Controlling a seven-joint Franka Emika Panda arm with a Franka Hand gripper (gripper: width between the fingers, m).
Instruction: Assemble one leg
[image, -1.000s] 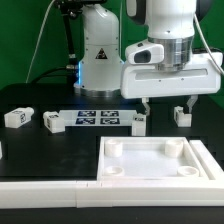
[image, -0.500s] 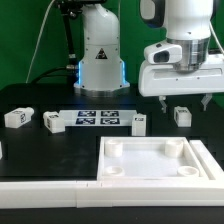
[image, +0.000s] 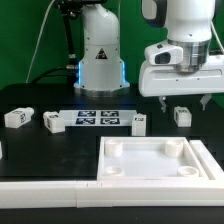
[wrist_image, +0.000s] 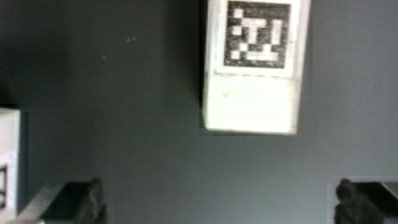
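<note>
Several white legs with square tags lie on the black table: one (image: 181, 116) just under my gripper, one (image: 139, 122) beside the marker board, and two (image: 53, 122) (image: 17, 117) at the exterior view's left. My gripper (image: 186, 103) hovers above the first leg, open and empty. In the wrist view that leg (wrist_image: 253, 65) lies ahead of the gripper (wrist_image: 224, 203), within the span of the dark fingertips (wrist_image: 80, 200). The large white tray (image: 120, 170) with corner sockets lies in front.
The marker board (image: 98, 119) lies flat between the legs. The robot's white base (image: 98, 50) stands behind it. A white edge (wrist_image: 9, 150) of another part shows at the wrist view's border.
The gripper moved toward the exterior view's right, over the leg farther right, then slowed. It stayed open.
</note>
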